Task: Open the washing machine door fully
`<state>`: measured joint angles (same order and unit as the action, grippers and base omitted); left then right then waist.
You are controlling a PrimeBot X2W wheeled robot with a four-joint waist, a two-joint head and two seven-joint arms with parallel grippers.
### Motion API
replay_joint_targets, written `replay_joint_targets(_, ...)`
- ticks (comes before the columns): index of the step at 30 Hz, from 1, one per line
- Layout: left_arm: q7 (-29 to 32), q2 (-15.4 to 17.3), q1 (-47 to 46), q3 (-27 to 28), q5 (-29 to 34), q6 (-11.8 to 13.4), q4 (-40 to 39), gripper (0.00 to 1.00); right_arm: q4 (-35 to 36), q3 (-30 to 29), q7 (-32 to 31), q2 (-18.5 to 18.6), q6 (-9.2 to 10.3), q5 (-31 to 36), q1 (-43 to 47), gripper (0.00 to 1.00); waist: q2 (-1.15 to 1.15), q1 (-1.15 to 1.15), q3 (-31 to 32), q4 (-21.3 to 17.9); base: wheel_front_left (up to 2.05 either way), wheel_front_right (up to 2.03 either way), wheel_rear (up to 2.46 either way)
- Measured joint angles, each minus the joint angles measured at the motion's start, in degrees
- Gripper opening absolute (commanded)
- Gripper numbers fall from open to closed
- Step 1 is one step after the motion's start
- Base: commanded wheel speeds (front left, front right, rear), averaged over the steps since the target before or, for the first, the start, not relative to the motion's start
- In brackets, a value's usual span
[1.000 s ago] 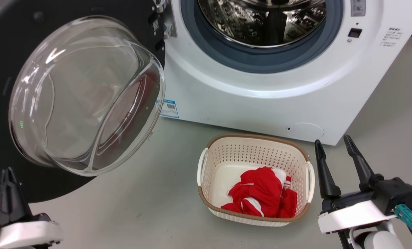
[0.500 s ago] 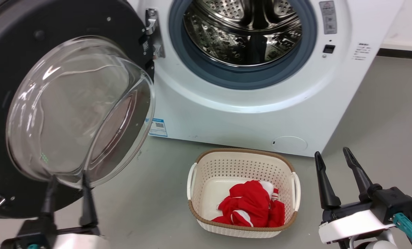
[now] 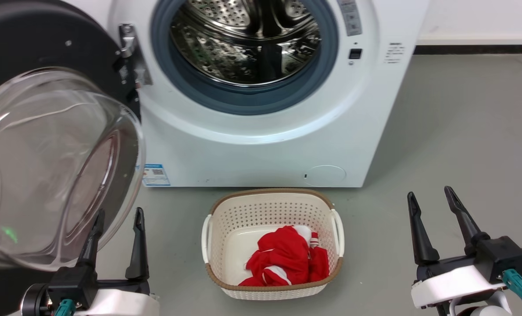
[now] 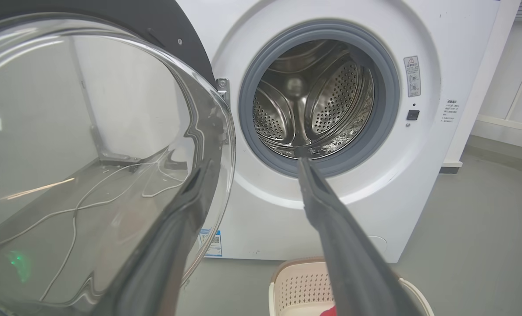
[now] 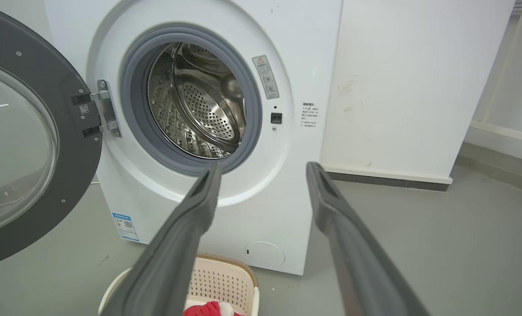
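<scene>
The washing machine door (image 3: 55, 166) hangs wide open, left of the washing machine (image 3: 252, 149), its glass bowl close by the left gripper (image 3: 119, 212). Its jaws and those of the right gripper (image 3: 430, 193) stand spread, empty. A careless lift could bump the glass and swing the door shut.

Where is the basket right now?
In the head view the basket sits on the floor at lower centre, just in front of the washer, between the left end effector and the right end effector, with red cloth in it.
</scene>
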<state>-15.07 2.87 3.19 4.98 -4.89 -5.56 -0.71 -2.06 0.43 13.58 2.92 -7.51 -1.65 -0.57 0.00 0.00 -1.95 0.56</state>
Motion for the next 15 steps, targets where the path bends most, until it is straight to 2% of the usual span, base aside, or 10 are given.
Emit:
replay_joint_targets(7,0.0,0.0,-0.9,0.8,-0.2,0.0,0.5,1.0,-0.1,0.1,-0.3,0.0,0.0,-0.5,0.7,1.0,0.0,0.0,-0.1,-3.6,0.0,0.0,0.0)
replay_joint_targets(15,0.0,0.0,-1.1,1.1,-0.2,-0.3,0.9,1.0,-0.5,0.6,-0.3,0.0,0.0,-0.9,0.7,1.0,0.0,0.0,-0.4,-4.8,0.0,0.0,0.0)
